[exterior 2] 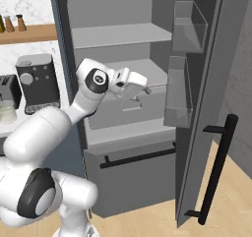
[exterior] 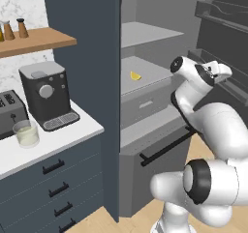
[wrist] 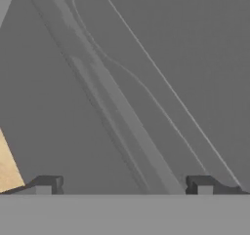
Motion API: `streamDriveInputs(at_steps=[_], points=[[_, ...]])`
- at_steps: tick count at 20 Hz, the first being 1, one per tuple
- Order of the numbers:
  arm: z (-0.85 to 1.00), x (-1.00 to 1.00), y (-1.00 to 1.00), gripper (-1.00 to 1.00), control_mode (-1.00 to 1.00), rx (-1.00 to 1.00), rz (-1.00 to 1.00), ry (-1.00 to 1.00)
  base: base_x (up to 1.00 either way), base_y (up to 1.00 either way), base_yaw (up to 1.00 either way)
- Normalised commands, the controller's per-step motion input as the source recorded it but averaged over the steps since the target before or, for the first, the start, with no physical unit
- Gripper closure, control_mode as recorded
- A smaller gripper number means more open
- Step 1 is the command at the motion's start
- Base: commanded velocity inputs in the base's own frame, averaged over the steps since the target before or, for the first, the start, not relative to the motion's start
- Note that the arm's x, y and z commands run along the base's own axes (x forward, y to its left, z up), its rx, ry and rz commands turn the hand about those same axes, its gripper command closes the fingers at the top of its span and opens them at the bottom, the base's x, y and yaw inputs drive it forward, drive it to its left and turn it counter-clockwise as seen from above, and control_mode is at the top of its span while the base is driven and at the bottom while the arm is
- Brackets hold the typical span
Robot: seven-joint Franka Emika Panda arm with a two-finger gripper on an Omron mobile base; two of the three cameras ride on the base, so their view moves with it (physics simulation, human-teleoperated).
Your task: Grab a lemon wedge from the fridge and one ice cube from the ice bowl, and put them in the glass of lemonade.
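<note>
The fridge (exterior: 87, 58) stands open, showing pale grey shelves. A tiny yellow lemon wedge (exterior: 135, 76) lies on the middle shelf (exterior: 150, 72). My gripper (exterior 2: 143, 88) hovers in front of that shelf, to the right of the wedge and apart from it. In the hand view its two dark fingertips (wrist: 49, 184) stand wide apart with nothing between them, so my gripper (wrist: 124, 185) is open, facing grey fridge surfaces. The glass of lemonade (exterior: 26, 133) stands on the white counter (exterior: 58, 140) left of the fridge. The ice bowl is out of view.
A black coffee machine (exterior: 46, 94) and a toaster (exterior: 9, 111) stand behind the glass. A wooden wall shelf (exterior: 34, 39) carries shakers. The fridge door (exterior 2: 197, 108) swings open to the right with clear bins (exterior 2: 189, 29) and a black handle (exterior 2: 219, 167). A drawer (exterior: 145, 104) sits under the wedge's shelf.
</note>
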Motion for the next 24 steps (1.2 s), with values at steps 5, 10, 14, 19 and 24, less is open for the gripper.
streamDriveInputs(at_steps=[5, 10, 14, 19, 24], points=[[-0.15, 0.33, -0.4, -1.0, -1.0, 0.0, 0.0, 0.05, 0.0, 0.0, 0.0], [-0.39, 0.38, -0.26, -1.0, -1.0, -0.01, 0.0, 0.02, 0.0, 0.0, 0.0], [-0.36, 0.37, -0.21, -1.0, -1.0, -0.02, 0.0, 0.0, 0.0, 0.0, 0.0], [-0.27, 0.37, -0.3, -1.0, -1.0, -0.03, -0.01, 0.01, 0.0, 0.0, 0.0], [-0.19, 0.3, -0.52, -1.0, -1.0, -0.01, -0.01, 0.01, 0.0, 0.0, 0.0]])
